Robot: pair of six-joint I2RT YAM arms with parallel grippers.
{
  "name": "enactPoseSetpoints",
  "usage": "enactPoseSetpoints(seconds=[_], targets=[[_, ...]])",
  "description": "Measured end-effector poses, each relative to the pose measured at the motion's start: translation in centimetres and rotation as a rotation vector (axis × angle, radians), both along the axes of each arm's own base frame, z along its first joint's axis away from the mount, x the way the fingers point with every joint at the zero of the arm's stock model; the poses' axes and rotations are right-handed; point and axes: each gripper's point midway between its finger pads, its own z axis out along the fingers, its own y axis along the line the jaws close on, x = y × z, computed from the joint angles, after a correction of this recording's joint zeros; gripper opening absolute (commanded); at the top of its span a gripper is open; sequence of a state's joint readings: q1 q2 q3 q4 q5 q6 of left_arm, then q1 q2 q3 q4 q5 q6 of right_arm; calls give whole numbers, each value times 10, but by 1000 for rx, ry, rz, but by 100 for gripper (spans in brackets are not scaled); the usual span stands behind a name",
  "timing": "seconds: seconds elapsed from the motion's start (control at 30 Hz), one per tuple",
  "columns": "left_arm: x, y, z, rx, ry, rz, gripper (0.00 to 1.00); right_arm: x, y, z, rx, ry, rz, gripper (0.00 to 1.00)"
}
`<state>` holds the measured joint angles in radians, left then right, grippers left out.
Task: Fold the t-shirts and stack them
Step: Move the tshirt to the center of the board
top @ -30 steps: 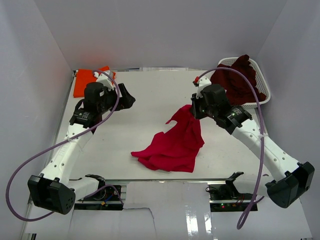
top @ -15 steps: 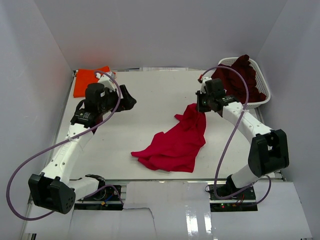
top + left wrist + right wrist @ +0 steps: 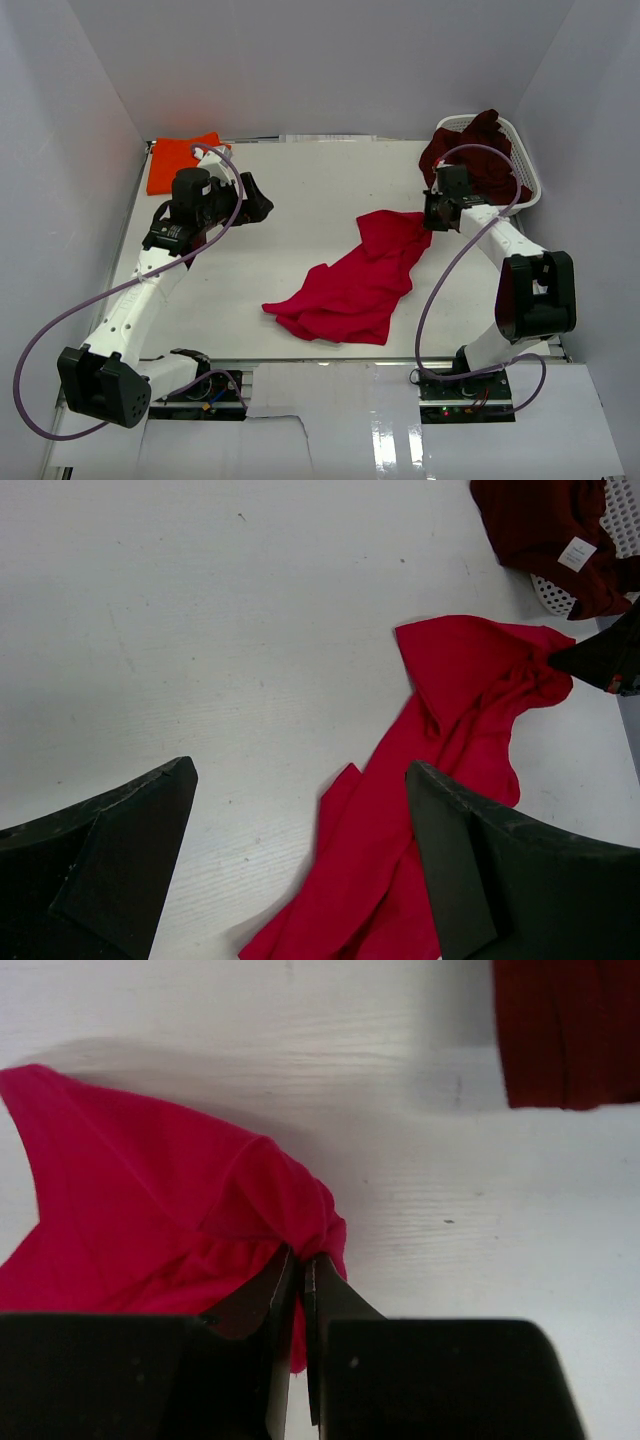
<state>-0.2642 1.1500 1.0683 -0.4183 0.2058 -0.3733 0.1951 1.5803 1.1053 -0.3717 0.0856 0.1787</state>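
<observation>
Crimson first: locate the crimson t-shirt [image 3: 355, 285] rumpled on the tabletop [image 3: 310, 190], right of centre, with its long axis laid diagonally from the near middle up toward the far right. Find the right claw [image 3: 300, 1265] at that far-right end, pinched narrow on a bunched fold of the cloth and held low, close to the surface. Note the left claw [image 3: 255, 203] spread wide and holding nothing, hovering over bare tabletop left of centre, well apart from the garment; in its wrist view, see the cloth ahead and to the right. Treat the right arm as the nearer one, already on the cloth; expect the left to need a reach rightward toward the near, bundled end before any spreading. Judge the step as laying the garment out flat, with folding not yet begun. Compare with a second ago: find the right claw then nearer the centre and apparently higher, with the cloth bunched beneath it; find it now carried outward toward the white lattice basket [image 3: 528, 180], with the upper part of the cloth drawn out longer and flatter. Record no visible shift of the left claw. Locate the orange t-shirt [image 3: 178, 162] lying flat at the far-left corner, and the maroon t-shirt [image 3: 480, 155] heaped in the basket, with its white tag [image 3: 577, 553] showing in the left wrist view.
</observation>
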Motion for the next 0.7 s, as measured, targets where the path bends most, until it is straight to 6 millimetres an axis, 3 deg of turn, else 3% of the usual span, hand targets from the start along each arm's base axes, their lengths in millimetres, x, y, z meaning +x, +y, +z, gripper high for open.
enactPoseSetpoints(seconds=[0.07,0.17,0.2,0.23,0.4,0.53,0.7], targets=[[0,0,0,-1,0,-2,96,-4,-16,-7,-20,22,-52,8],[-1,-1,0,-2,1,-4,96,-11,-25,-13,-39,58,-83,56],[-1,-1,0,-2,1,-5,96,-12,-25,-14,-42,64,-83,77],[-1,-1,0,-3,1,-6,96,-13,-25,-16,-41,69,-89,83],[-1,-2,-1,-5,2,-13,96,-12,-25,-15,-64,86,-52,96],[-2,-2,-5,2,10,-16,97,13,-17,20,-55,6,5,97],[-3,-2,-6,3,13,-18,97,63,12,69,16,-118,125,94]])
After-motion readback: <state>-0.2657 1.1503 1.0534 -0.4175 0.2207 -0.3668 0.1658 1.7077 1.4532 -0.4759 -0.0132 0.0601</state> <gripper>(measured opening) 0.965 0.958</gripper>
